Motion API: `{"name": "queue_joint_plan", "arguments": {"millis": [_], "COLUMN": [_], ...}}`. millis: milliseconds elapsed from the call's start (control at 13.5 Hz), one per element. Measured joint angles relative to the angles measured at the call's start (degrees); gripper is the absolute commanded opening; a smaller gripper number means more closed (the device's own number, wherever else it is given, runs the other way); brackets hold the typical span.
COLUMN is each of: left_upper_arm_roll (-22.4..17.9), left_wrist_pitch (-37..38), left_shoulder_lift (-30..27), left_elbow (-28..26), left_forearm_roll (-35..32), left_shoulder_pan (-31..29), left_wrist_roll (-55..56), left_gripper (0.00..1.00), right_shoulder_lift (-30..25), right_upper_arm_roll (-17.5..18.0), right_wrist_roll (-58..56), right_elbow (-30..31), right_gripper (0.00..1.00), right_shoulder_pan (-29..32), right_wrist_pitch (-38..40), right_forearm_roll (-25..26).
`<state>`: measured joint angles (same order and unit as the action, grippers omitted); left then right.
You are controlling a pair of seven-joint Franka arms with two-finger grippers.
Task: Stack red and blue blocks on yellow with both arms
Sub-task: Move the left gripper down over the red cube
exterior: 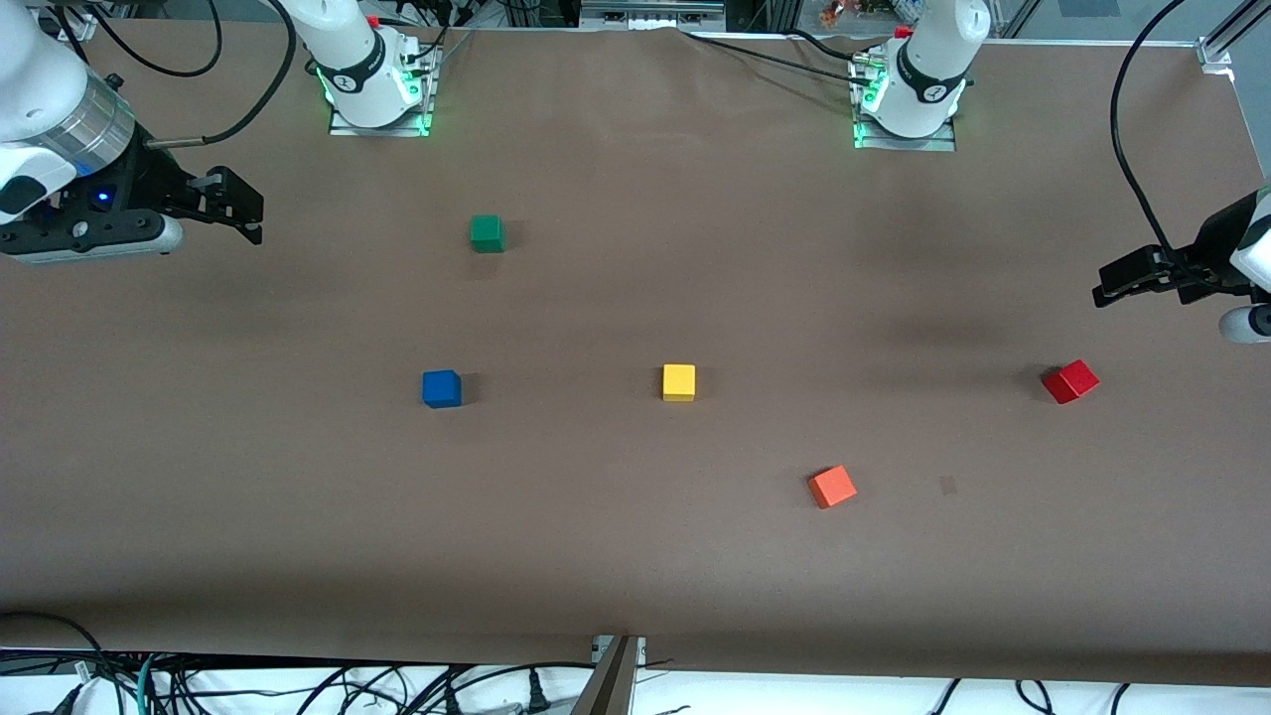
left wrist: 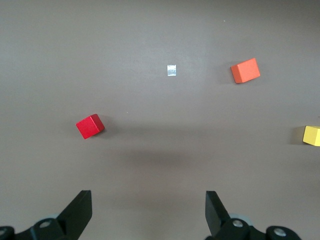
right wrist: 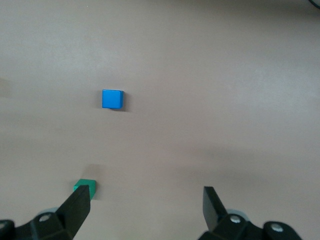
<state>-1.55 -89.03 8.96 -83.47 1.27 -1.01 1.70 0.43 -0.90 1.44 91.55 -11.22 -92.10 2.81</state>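
The yellow cube point(exterior: 679, 382) sits on the brown table point(exterior: 635, 576) near its middle. Level with it, the blue block point(exterior: 442, 388) lies toward the right arm's end and the red block point(exterior: 1070, 381) toward the left arm's end. My right gripper point(exterior: 248, 211) hangs open and empty in the air at its own end of the table; its wrist view shows the blue block point(right wrist: 112, 99) well ahead of the gripper point(right wrist: 147, 197). My left gripper point(exterior: 1104, 285) hangs open and empty above the table near the red block point(left wrist: 90, 126), which lies ahead of the gripper point(left wrist: 148, 200).
An orange-red cube point(exterior: 832, 487) lies nearer the front camera than the yellow cube, toward the left arm's end. A green cube point(exterior: 487, 233) lies farther from that camera than the blue block. A small pale mark point(left wrist: 171, 70) is on the table beside the orange-red cube.
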Motion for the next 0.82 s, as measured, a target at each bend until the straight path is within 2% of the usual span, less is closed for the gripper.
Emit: {"name": "queue_joint_plan", "arguments": {"millis": [446, 595, 818], "left_upper_arm_roll": [-0.9, -2.1, -2.3], "left_wrist_pitch": [0.2, -0.7, -8.9], "left_shoulder_lift": [1.3, 3.5, 8.3], "left_elbow": [0.0, 0.0, -0.3], "left_forearm_roll": [0.0, 0.0, 0.1], "left_shoulder_pan": [-0.7, -4.8, -12.8], "left_wrist_roll": [0.1, 0.1, -0.2], "left_gripper": [1.0, 1.0, 1.0], "right_shoulder_lift": [0.0, 0.0, 0.0], "right_upper_arm_roll": [0.0, 0.1, 0.3], "right_wrist_roll": [0.0, 0.0, 0.0], "right_elbow": [0.0, 0.0, 0.0], "right_gripper": [1.0, 1.0, 1.0], "right_shoulder_pan": [0.0, 0.0, -0.1], "right_wrist_pitch": [0.0, 0.0, 0.0], "right_forearm_roll": [0.0, 0.0, 0.0]}}
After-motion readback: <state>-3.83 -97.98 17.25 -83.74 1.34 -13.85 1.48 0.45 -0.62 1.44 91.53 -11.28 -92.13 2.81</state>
